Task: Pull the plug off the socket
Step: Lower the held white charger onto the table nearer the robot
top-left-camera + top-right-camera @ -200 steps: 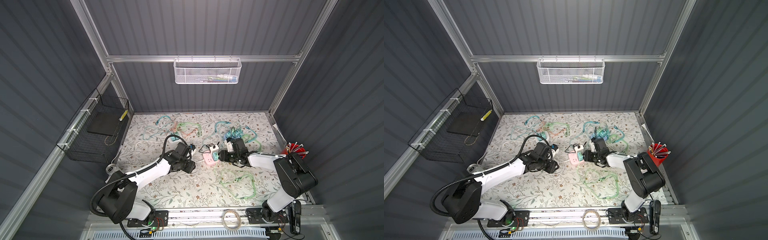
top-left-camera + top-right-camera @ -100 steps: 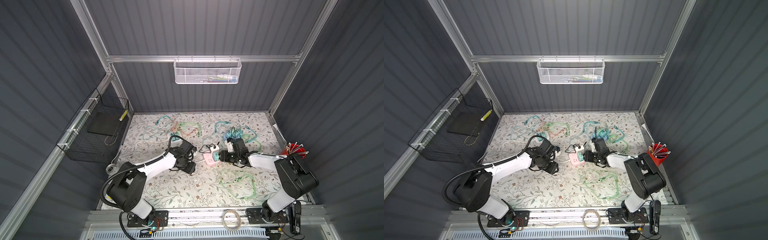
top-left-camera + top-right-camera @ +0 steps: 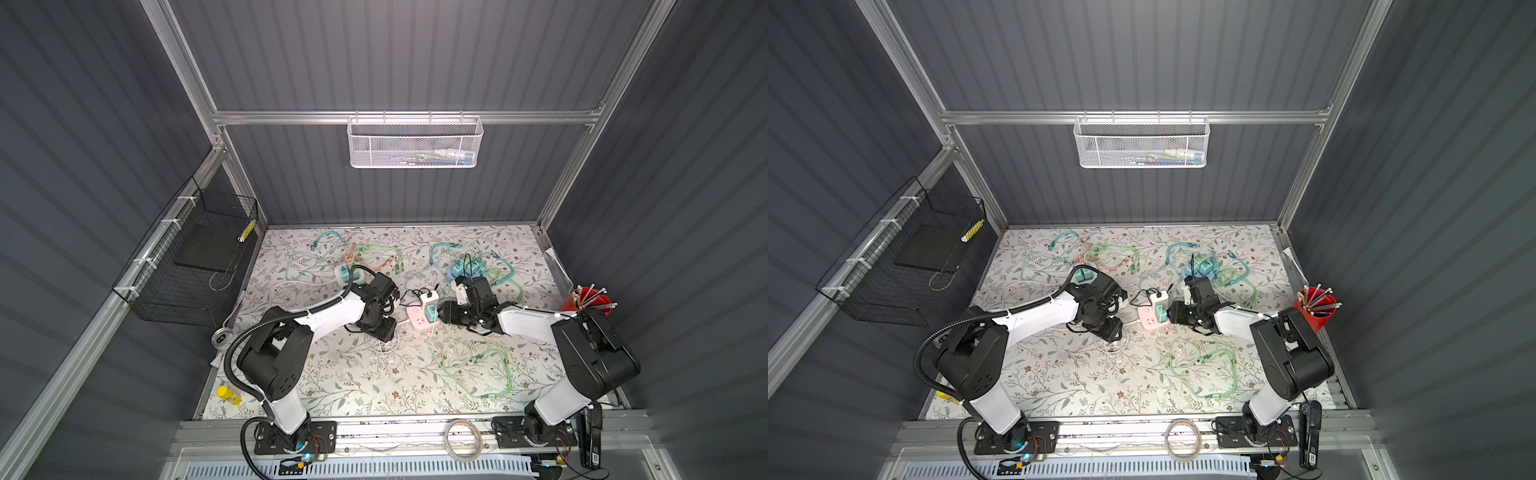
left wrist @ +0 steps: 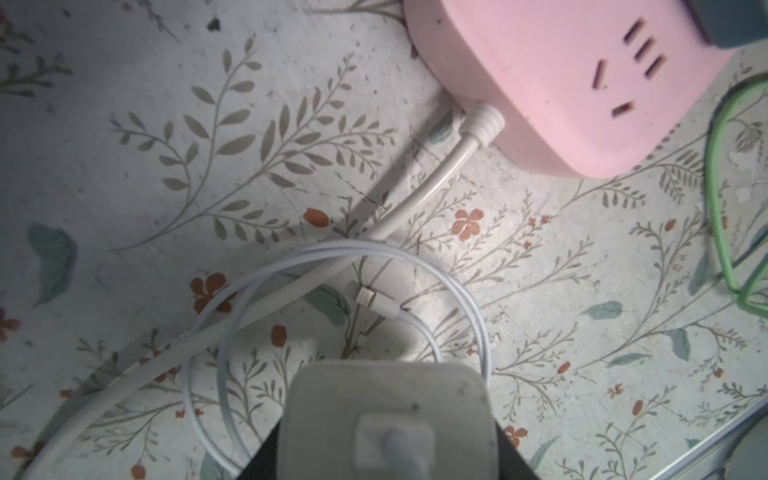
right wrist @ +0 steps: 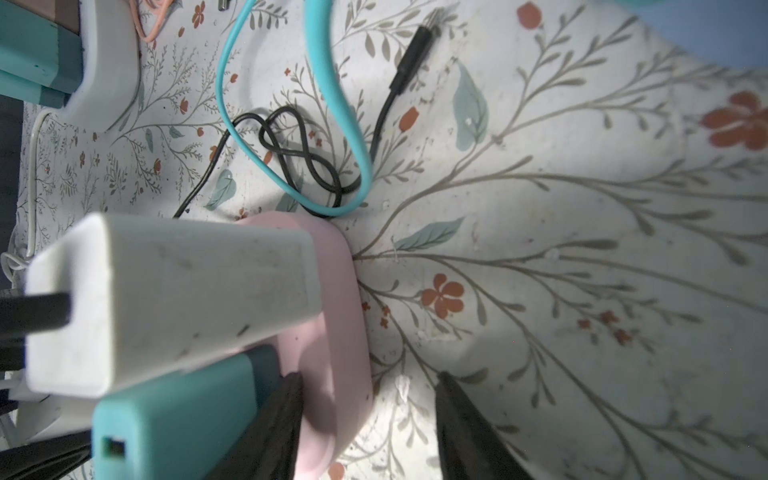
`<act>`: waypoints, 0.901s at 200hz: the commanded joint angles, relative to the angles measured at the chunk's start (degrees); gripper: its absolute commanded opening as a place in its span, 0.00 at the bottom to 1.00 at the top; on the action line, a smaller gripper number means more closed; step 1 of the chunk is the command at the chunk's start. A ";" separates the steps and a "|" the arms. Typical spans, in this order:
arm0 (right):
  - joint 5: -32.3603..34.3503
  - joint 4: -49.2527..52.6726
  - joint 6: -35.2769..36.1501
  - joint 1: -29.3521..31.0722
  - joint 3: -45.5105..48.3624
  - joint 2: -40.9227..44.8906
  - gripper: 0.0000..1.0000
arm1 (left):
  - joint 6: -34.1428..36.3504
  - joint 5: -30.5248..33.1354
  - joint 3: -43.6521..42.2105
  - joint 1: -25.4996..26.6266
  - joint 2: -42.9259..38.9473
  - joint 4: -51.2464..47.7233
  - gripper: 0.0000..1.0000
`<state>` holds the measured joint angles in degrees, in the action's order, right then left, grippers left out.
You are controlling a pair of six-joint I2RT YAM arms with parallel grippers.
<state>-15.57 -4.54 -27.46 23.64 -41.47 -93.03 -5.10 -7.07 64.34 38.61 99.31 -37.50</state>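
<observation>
While clamping white plug point(image 4: 386, 399) in left gripper point(image 3: 381, 328), clear of pink socket point(image 3: 419, 319), apparently braces socket's edge with right gripper point(image 5: 368, 378), fingers narrowly apart.

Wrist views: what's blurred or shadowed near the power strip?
Left wrist view: white charger soft, too near the lens; pink power strip and its slots sharp; dim shadow over one mat corner. Right wrist view: white adapter and teal plug slightly soft, black cable crisp.

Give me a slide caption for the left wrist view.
Left gripper holds the white charger, clear of the pink socket strip.
</observation>
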 commanded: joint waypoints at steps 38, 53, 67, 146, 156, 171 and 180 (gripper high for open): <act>1.50 3.39 1.77 -0.18 0.41 2.34 0.53 | -0.17 1.39 2.43 0.28 1.15 -0.58 0.63; 2.01 3.74 2.17 -0.26 0.43 3.78 0.54 | -0.08 1.54 3.00 0.59 1.20 -0.30 0.70; 2.58 4.24 2.55 -0.20 0.52 5.44 0.54 | -0.33 1.97 3.67 0.74 1.37 -0.17 0.71; 7.25 4.33 4.78 -0.24 5.24 15.88 0.57 | -2.50 5.64 3.60 2.19 -4.15 4.65 0.85; 7.94 3.95 4.67 -0.18 6.20 17.38 0.57 | -2.70 6.80 3.27 2.58 -4.93 5.56 0.92; 8.63 3.44 4.66 -0.18 7.62 19.63 0.58 | -2.89 7.86 2.65 2.80 -6.23 6.89 0.96; 8.68 2.78 4.86 -0.22 8.50 20.96 0.58 | -3.23 8.90 2.26 2.97 -7.02 7.57 0.98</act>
<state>-8.82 -0.78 -23.62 23.62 -34.85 -75.09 -7.33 -1.10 67.09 40.99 95.24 -32.40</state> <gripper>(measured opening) 0.579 0.956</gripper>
